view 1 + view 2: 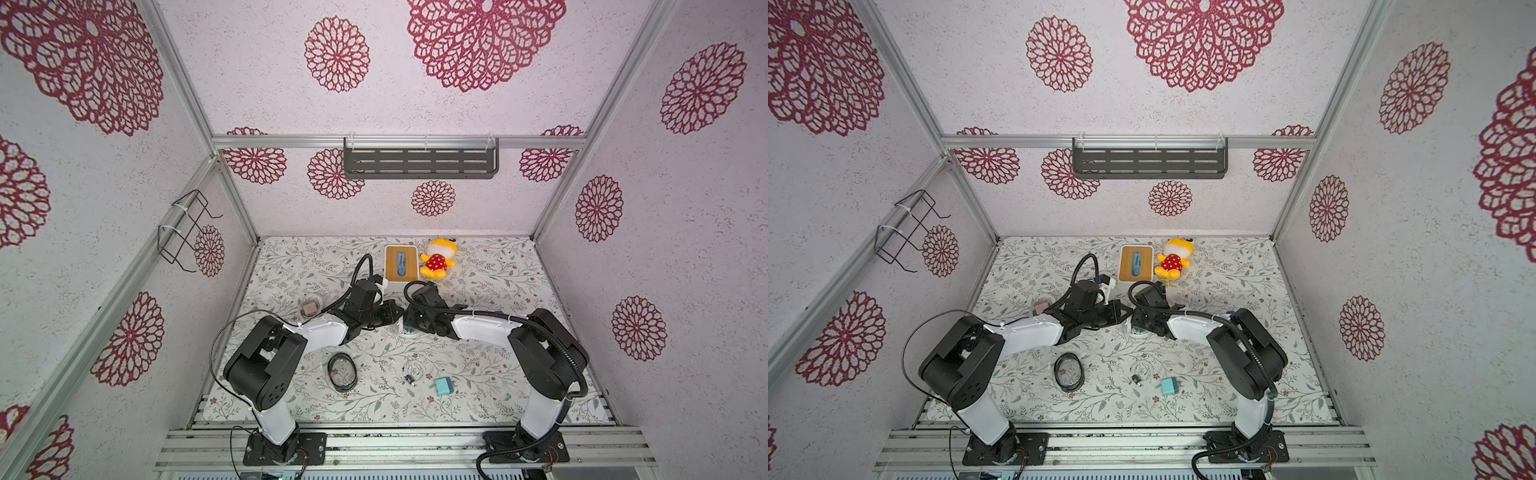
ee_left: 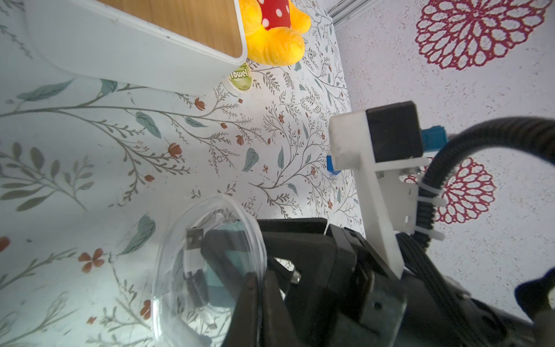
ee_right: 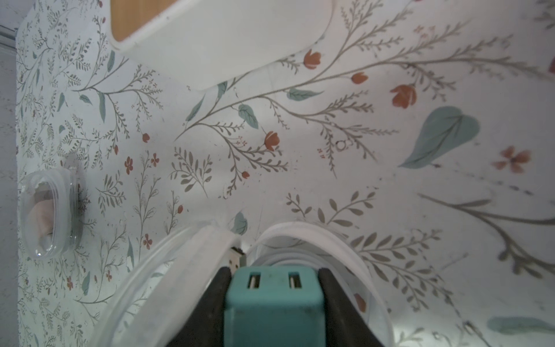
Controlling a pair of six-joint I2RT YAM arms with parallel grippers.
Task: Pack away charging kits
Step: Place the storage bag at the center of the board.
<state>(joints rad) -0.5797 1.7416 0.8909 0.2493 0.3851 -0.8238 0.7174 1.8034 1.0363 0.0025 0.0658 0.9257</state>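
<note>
Two teal plug adapters are in sight, and I have one teal adapter (image 3: 273,303) pinched squarely between the dark fingers of the right gripper (image 3: 273,288), its two USB slots facing the wrist camera. It sits at the mouth of an open clear tub (image 3: 345,240) in the middle of the floral table (image 1: 498,291); I cannot tell whether it touches the bottom. A coiled white cable (image 2: 192,261) with dark ends lies inside that tub, right beside the adapter. The left gripper (image 2: 259,297) has its jaws pressed together on the edge of the tub's clear lid (image 2: 210,228), which stands tilted up beside the opening. In both top views the two arms meet nose to nose over this tub. Nearer the robot's base, the second teal adapter (image 1: 443,386) rests on the table, with a loose cable (image 1: 412,370) just beside it and a round clear tub with a dark rim (image 1: 342,372) further toward the left arm. The pink adapter (image 1: 309,309) sits inside another closed clear tub by the left arm. At the far edge stand a white box (image 1: 400,262) with a wooden lid and a yellow plush toy (image 1: 438,257).
</note>
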